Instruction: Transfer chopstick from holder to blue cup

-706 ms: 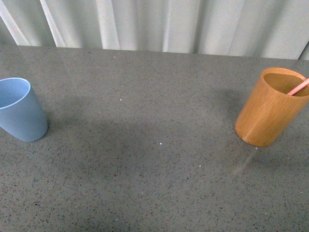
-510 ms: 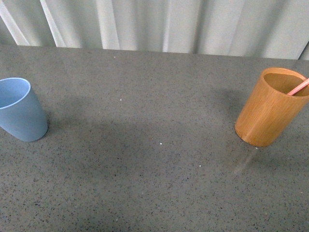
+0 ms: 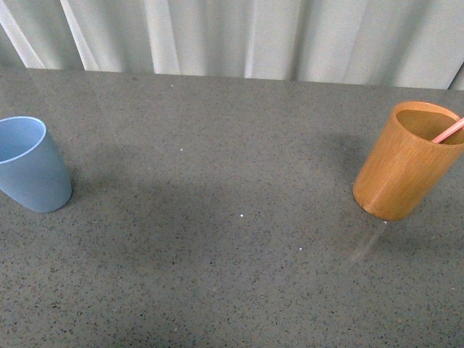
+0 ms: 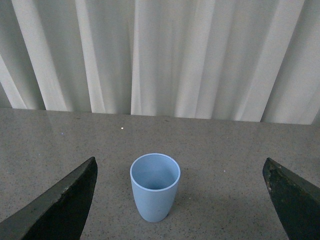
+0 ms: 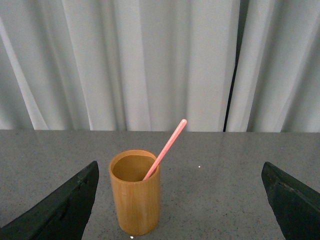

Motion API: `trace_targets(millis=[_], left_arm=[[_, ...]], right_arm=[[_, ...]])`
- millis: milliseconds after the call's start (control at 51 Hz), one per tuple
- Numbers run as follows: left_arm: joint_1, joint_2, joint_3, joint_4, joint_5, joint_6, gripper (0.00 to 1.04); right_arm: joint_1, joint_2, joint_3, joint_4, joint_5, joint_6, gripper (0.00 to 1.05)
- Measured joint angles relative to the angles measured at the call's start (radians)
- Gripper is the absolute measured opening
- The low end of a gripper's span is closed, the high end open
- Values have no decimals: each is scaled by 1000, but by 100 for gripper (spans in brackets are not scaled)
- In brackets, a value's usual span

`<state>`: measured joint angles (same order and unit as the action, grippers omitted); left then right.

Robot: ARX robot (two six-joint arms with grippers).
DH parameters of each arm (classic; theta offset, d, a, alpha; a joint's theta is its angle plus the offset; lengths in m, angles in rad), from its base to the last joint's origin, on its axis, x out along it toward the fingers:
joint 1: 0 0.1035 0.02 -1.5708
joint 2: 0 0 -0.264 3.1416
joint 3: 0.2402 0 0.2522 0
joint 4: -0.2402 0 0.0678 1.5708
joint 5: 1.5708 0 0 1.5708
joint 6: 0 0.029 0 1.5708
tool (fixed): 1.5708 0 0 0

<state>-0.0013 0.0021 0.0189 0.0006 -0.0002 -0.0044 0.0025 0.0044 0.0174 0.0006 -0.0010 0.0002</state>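
Right gripper [image 5: 179, 164], spread wide and empty, faces your holder [image 5: 135, 200] squarely; the chopstick [image 5: 167, 147] leans from it toward the surface's [image 3: 232, 217] right edge.

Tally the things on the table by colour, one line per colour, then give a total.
Light blue: 1, the blue cup
Tan-orange wood: 1, the holder
Pink: 1, the chopstick, leaning inside the holder
Total: 3

Cup [image 3: 32, 165] stands left; chopstick [image 3: 448, 130] leans inside holder [image 3: 400, 174] right.
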Motion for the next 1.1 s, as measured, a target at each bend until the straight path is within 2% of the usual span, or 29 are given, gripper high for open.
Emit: trace_targets(millis=[980,1020,1059,1098], left_arm=[[0,0,0,0,0,0,98],[-12,18,7,-28,-42,-18,98],[-19,95,56,-148,-141,-91,98],[0,193,93,-207,-161,-156,98]], right_arm=[[0,0,0,0,0,0,95],[0,0,0,0,0,0,95],[0,0,0,0,0,0,95],[0,0,0,0,0,0,95]])
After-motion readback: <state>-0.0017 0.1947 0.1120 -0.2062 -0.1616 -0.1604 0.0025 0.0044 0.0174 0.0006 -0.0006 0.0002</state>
